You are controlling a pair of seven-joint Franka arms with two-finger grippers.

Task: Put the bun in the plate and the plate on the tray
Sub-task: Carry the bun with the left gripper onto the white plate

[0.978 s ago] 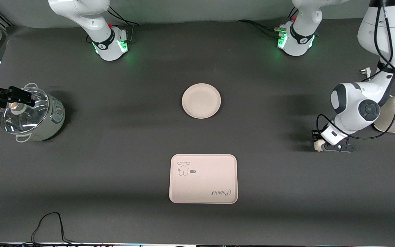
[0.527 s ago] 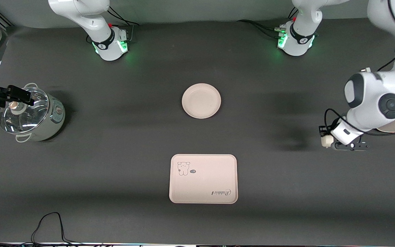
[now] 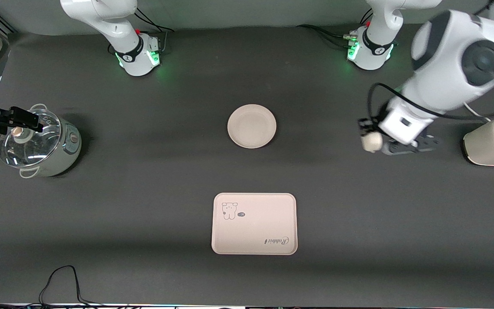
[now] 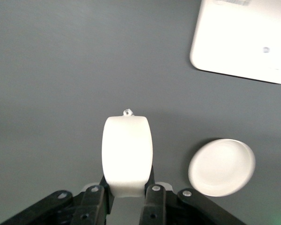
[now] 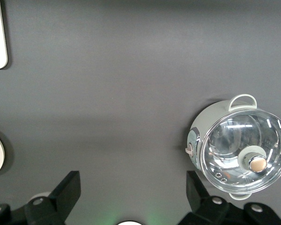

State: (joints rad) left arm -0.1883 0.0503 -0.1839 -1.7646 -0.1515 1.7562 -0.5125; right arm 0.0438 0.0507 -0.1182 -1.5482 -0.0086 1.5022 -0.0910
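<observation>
Over bare table near plate [image 3: 251, 126], left gripper [image 3: 369, 138] clamps bun [image 3: 373, 141]; right gripper [image 3: 26, 122], fingers apart, partly cropped over pot [image 3: 37, 143].

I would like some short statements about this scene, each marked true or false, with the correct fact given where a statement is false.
1. The left gripper holds the bun between its fingers. True.
2. The bun already lies in the plate. False: the plate holds nothing, and the bun is up in the air over bare table toward the left arm's end.
3. The plate sits on the tray. False: the two lie apart on the table, the tray nearer to the front camera.
4. The right gripper is open above the glass-lidded pot. True.
5. A toaster stands at the left arm's end of the table. True.
</observation>
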